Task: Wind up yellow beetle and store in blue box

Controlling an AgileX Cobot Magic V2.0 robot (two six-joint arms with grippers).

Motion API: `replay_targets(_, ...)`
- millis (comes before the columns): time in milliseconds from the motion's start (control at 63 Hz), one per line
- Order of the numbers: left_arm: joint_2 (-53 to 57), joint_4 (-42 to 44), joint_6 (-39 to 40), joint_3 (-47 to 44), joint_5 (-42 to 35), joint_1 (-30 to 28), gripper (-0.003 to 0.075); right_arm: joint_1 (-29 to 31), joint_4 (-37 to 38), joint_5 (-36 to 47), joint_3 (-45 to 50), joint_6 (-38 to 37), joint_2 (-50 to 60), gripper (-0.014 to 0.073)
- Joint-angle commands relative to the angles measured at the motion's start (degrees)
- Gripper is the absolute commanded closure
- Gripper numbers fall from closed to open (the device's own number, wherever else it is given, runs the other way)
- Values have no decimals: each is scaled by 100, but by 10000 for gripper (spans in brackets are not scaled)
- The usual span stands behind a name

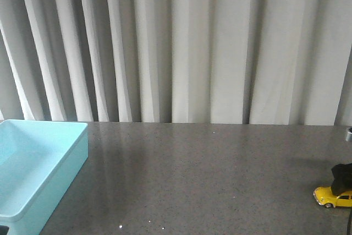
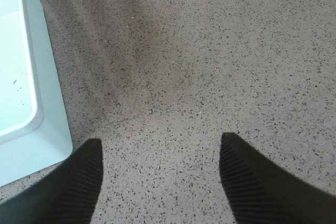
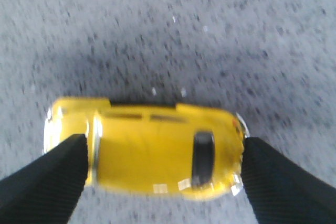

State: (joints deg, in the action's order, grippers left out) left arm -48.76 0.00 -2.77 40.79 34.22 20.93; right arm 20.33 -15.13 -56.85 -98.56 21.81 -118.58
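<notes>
Yellow beetle sits on the grey speckled table, lengthwise between the ribbed fingers of the right gripper, whose jaws bracket its nose and tail; whether they already press I cannot tell. That end-to-end straddle probably suits dragging it back to wind it. The left gripper hangs wide and empty just beside the blue box, well apart from the car.

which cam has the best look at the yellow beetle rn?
Right wrist view: the yellow beetle fills the frame from above, between the right tool fingers, though blurred. Front view shows it tiny at the table's right edge, partly hidden. Left wrist view doesn't show it.
</notes>
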Motion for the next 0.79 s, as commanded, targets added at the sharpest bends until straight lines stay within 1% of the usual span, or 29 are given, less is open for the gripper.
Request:
replay_targets(0,12,-35,4,195,-335,38,249,45,-237,-10,-126,189,762,15)
replay_targets(111,12,-35,4,195,-335,38,249,45,-893,-215,-121,555,1270,15)
replay_targets(207,12,-35,4,195,-335,38,249,33,-1320,-452,-106,599,1765,15)
replay_targets(302,12,-35,4,195,-335,38,249,-74,-1362,-521,106,600,2361,15)
replay_targets(445,12,-35,4,195,-335,38,249,-477,-1356,-120,1068,674,3440,15)
replay_targets(524,12,-35,4,195,-335,38,249,-852,-1356,367,1935,765,4143,15)
replay_targets(635,12,-35,10,195,-335,38,249,-1377,-1253,1052,2858,732,4938,15)
replay_targets(699,12,-35,10,195,-335,38,249,-1628,-1050,1287,3376,493,5390,15)
replay_targets(778,12,-35,10,195,-335,38,249,-1899,-728,1511,3887,7,5836,15)
